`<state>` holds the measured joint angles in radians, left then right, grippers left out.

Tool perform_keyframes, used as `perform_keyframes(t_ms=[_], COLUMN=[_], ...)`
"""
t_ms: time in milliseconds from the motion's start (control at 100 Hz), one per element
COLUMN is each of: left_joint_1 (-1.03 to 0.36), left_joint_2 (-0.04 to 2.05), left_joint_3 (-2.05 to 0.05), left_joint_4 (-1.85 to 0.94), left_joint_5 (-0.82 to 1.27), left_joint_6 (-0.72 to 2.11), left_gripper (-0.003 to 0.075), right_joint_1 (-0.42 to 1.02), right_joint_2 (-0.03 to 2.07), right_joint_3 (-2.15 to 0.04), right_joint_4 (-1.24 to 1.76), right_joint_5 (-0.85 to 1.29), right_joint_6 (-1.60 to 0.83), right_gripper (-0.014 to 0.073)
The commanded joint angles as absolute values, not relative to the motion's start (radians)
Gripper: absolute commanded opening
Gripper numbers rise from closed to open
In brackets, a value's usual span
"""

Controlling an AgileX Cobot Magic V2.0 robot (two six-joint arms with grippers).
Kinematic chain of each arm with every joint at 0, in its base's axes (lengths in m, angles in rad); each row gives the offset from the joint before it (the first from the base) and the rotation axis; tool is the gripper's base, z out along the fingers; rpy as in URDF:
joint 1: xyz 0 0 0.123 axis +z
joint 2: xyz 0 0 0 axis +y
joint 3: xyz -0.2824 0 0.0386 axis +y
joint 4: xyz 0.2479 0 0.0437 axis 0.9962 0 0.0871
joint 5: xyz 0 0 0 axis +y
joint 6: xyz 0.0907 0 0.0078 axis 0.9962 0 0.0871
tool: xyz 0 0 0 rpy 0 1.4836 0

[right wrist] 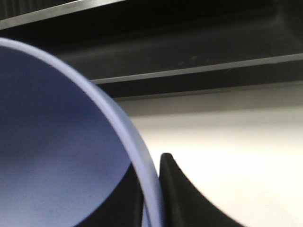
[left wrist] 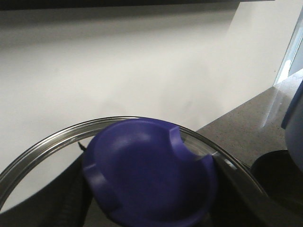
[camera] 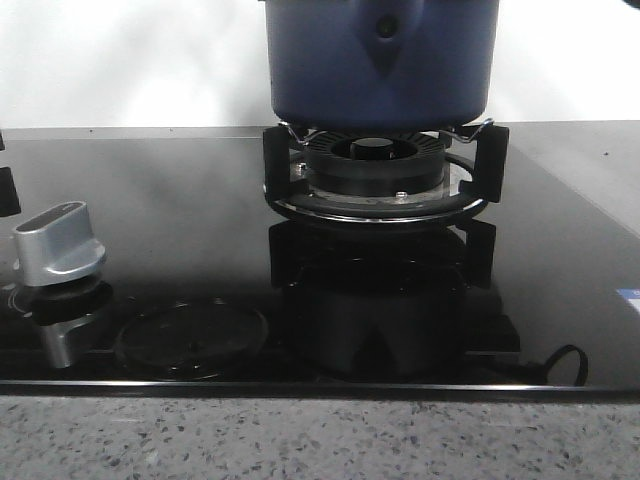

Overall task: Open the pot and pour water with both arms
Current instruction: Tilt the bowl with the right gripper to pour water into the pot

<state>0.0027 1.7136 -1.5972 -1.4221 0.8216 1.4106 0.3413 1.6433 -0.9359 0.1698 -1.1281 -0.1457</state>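
Right wrist view: right claw (right wrist: 151, 208) clamped on blue cup.

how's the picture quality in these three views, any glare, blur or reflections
Front view: sharp; the glossy black cooktop mirrors the burner and the pot. Left wrist view: the blue lid knob is close and soft. Right wrist view: the cup rim is blurred, bright wall behind.
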Motion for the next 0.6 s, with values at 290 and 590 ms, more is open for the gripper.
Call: perform_keyframes(t_ms=[290,590], left_joint_1=[0.005,0.005], left_joint_2=[1.651,1.651], left_joint_3=[-1.640,-1.640], left_joint_4=[-1.509,-1.509], left_joint_5=[0.825,0.825], left_joint_6=[1.401,1.401], left_gripper=[0.0211,0.0211], right_joint_1=[0.340,0.340], right_joint_2=[1.630,1.630], right_joint_3=[-0.960,-0.964], right_joint_4=[0.129,0.125], right_joint_5=[-1.319,-1.319], right_joint_6=[-0.147,-0.147], right_gripper=[-0.0057,-0.0057])
